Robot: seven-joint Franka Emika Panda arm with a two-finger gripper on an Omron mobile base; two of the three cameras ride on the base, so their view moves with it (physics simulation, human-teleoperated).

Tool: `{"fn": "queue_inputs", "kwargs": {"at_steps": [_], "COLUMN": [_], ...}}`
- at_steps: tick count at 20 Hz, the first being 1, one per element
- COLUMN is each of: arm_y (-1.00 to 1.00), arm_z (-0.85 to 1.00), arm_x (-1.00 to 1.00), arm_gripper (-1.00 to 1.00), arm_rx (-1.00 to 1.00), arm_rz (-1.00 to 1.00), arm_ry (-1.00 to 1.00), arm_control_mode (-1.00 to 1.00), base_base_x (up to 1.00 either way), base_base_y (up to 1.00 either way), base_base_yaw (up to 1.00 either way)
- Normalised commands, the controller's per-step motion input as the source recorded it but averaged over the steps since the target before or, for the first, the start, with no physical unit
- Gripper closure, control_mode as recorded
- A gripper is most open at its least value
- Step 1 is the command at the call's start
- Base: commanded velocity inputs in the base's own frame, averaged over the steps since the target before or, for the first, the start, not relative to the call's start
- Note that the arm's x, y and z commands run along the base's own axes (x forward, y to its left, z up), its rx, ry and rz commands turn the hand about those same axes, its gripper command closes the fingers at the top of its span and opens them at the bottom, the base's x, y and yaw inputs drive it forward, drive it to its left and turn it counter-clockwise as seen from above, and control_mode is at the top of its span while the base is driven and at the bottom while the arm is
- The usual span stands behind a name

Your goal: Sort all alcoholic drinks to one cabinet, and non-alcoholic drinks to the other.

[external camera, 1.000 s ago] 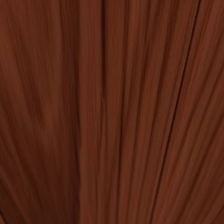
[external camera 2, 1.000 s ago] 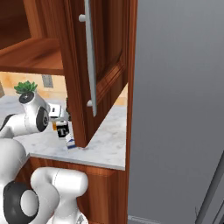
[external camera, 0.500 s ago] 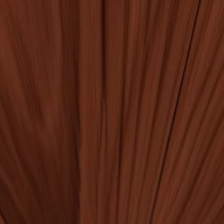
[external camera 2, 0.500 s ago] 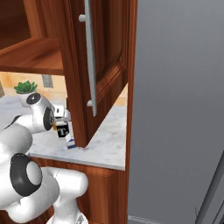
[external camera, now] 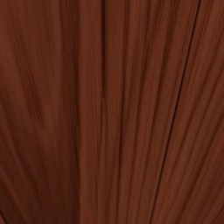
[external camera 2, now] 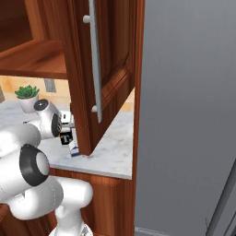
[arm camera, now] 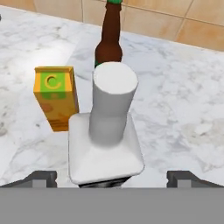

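While the white square-shouldered bottle with a white neck (arm camera: 107, 135) stands on the marble table (arm camera: 183, 109) between the spread, empty fingers (arm camera: 112, 178), nothing is seen shelved; the yellow-orange juice carton (arm camera: 56, 98) and brown beer bottle (arm camera: 109, 41) wait beside it. Sorting is judged barely begun.

Two glass bottles, one white square-shouldered (arm camera: 107, 144) and one slim brown (arm camera: 109, 37), one yellow-orange juice carton (arm camera: 55, 97).
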Motion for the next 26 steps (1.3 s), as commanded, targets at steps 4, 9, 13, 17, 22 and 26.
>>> {"fn": "queue_inputs", "kwargs": {"at_steps": [4,9,13,17,22,26], "arm_y": [0.09,0.12,0.00,0.00,0.00,0.00], "arm_z": [-0.08,-0.17,-0.13,-0.20,0.05,0.88], "arm_x": [0.25,0.21,0.22,0.23,0.00,-0.49], "arm_gripper": [-1.00,-1.00,-1.00,-1.00,1.00,1.00], "arm_rx": [0.00,0.01,0.02,0.01,0.01,0.00], "arm_rz": [0.05,0.08,0.08,0.04,0.00,-0.03], "arm_ry": [0.00,0.00,0.00,0.00,0.00,0.00], "arm_control_mode": [-1.00,-1.00,-1.00,-1.00,-1.00,-1.00], "base_base_x": [0.00,0.00,0.00,0.00,0.00,0.00], "base_base_y": [0.00,0.00,0.00,0.00,0.00,0.00], "base_base_yaw": [0.00,0.00,0.00,0.00,0.00,0.00]}}
